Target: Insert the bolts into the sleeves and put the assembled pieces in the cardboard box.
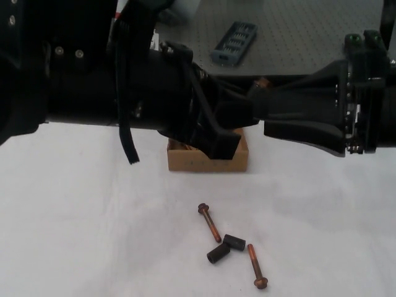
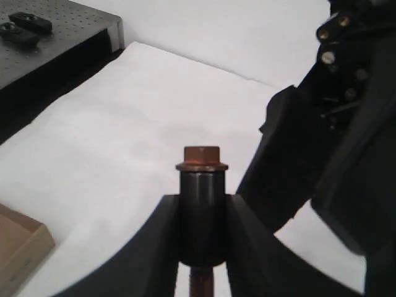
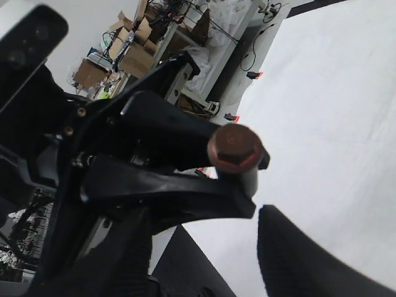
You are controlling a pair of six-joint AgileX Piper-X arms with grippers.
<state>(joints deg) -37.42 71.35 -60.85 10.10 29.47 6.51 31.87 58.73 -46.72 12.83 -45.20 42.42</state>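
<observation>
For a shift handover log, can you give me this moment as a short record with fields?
held: left gripper shut on a sleeve with a bolt through it
other arm: right gripper close beside the held piece
unassembled: two loose bolts and two loose sleeves on the white cloth
container: cardboard box behind the loose parts, partly hidden by the arms

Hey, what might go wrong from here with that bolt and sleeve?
The left claw grips only the sleeve, so the bolt could slide out if tilted. The right arm sits very close to that claw; a bump might knock the piece loose. The cardboard box lies partly hidden under the arms, so a release could miss it.
</observation>
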